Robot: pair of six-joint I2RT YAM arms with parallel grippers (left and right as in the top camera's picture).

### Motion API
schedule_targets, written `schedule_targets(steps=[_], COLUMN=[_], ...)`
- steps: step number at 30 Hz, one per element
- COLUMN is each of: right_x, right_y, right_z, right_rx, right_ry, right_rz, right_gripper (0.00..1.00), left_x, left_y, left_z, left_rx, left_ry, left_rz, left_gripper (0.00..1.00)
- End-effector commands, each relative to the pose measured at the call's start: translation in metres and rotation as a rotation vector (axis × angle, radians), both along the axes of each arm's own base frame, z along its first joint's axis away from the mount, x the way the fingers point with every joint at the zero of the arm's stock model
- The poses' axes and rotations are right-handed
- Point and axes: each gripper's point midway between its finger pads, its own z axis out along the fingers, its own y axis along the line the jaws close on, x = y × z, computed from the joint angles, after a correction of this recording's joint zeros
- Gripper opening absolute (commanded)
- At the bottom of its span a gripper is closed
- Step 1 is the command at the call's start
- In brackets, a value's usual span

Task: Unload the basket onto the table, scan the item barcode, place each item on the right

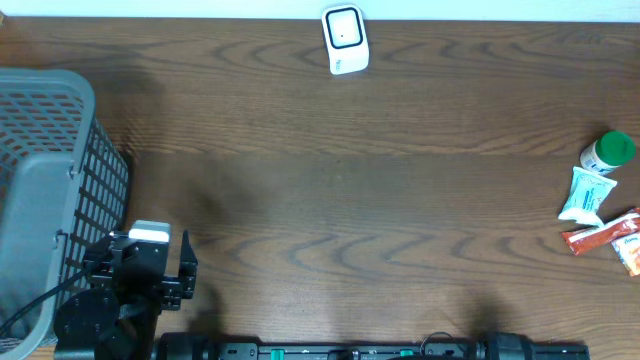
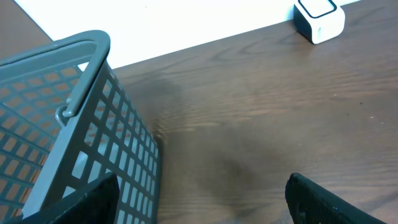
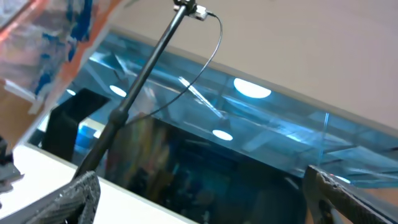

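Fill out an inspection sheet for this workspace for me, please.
Surface: brown wooden table, no spills seen.
Job's things: white scanner at the far edge; green-capped bottle, white pouch and red sachet at the right edge.
Clutter: grey basket at the left.
End effectors: left end effector open, empty, beside the basket; right end effector open, empty, pointing off the table.
Cables: black cable by the left arm; another hangs from a pole.
Surroundings: white wall behind the table.
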Motion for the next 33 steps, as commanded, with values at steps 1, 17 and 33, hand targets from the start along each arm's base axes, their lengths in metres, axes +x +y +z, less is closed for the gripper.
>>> schedule_targets(steps=[1,17,33], right_x=[0.021,0.195,0.379], right_y=[-0.009,-0.015,-0.015], right_z=[0.004,-0.035,-0.159], right_rx=[-0.002,-0.063,-0.150], right_ry=[0.035,0.261,0.613], right_rz=[0.020,0.016,-0.019], right_gripper=[0.99,0.99,0.99], left_x=[-0.001,-0.001,-0.001], left_y=[0.000,0.000,0.000], left_z=[0.002,0.002,0.002], left_rx=[0.002,0.002,0.002], left_ry=[-0.009,-0.009,-0.009], left_rz=[-0.003,-0.003,-0.003], left_gripper=[0.86,0.86,0.86])
